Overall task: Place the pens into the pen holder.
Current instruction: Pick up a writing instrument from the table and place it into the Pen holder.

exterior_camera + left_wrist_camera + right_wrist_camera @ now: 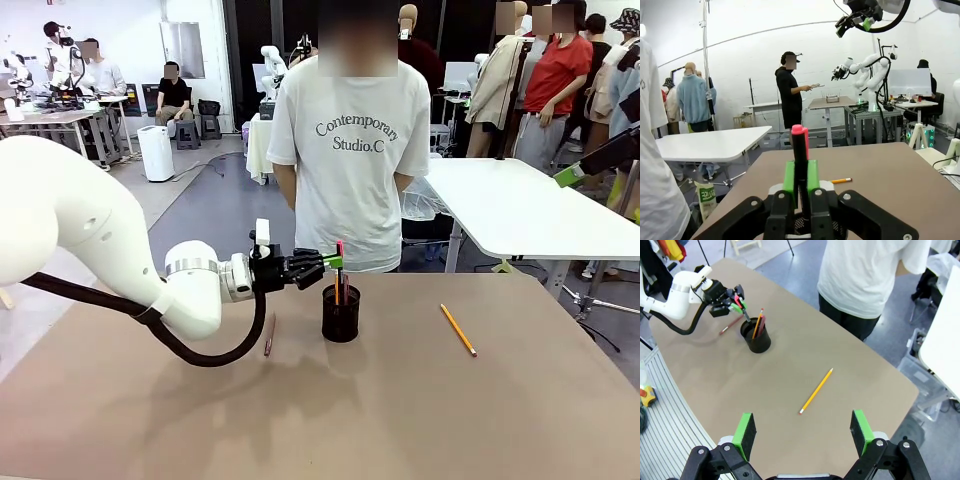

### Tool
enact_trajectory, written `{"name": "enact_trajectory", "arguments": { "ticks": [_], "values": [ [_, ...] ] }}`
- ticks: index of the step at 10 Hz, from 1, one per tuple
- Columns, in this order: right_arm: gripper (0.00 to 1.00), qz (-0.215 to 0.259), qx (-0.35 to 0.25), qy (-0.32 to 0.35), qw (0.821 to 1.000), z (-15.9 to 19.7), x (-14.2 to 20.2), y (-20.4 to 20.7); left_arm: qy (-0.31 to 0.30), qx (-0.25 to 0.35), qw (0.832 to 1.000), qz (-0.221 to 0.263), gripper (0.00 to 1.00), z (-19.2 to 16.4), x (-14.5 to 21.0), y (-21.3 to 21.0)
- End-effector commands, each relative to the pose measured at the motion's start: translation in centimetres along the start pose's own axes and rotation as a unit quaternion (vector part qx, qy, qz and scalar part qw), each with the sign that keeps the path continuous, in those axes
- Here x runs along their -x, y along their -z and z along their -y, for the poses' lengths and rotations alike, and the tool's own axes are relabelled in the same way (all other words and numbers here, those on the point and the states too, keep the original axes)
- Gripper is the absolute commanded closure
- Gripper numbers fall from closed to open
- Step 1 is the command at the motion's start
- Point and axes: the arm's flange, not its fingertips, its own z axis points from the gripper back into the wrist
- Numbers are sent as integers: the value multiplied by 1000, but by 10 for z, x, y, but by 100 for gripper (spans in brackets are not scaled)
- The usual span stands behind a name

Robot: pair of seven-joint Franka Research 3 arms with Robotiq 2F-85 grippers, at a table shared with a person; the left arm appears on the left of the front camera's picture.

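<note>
The left tool (328, 262) is clamped tight on the red-and-black pen (340, 252). Its green pads pinch the black shaft just under the pink end. The pen stands upright, with its lower end reaching into the pen holder (341, 318). An orange stick (758, 322) and a reddish stick (762, 325) lean inside that black mesh cup.

On the tabletop (400, 410) a dark-red pen (269, 336) lies at 9 o'clock of the holder, near it. A yellow pencil (458, 330) lies at 3 o'clock, well apart. At 12 o'clock a person stands at the far edge in a white shirt (350, 190) printed "Contemporary Studio.C".

The right tool (802, 432) hangs high over the tabletop, jaws spread wide, gripping nothing.
</note>
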Motion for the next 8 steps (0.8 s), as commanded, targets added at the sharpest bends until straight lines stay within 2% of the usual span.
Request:
{"name": "enact_trajectory", "arguments": {
  "ticks": [1,3,6,8],
  "values": [
    [0,8,-6,-2,1000,0,-1,-1,-16,16,1000,-22,100,-8,5,1],
    [0,8,-6,-2,1000,0,-1,-1,-31,16,998,-44,60,-5,4,-4],
    [0,8,-6,-2,1000,0,-1,-1,-26,23,998,-46,1,-4,-6,-7],
    [0,8,-6,-2,1000,0,-1,-1,-20,23,999,-46,0,-4,-13,-10]
  ]
}}
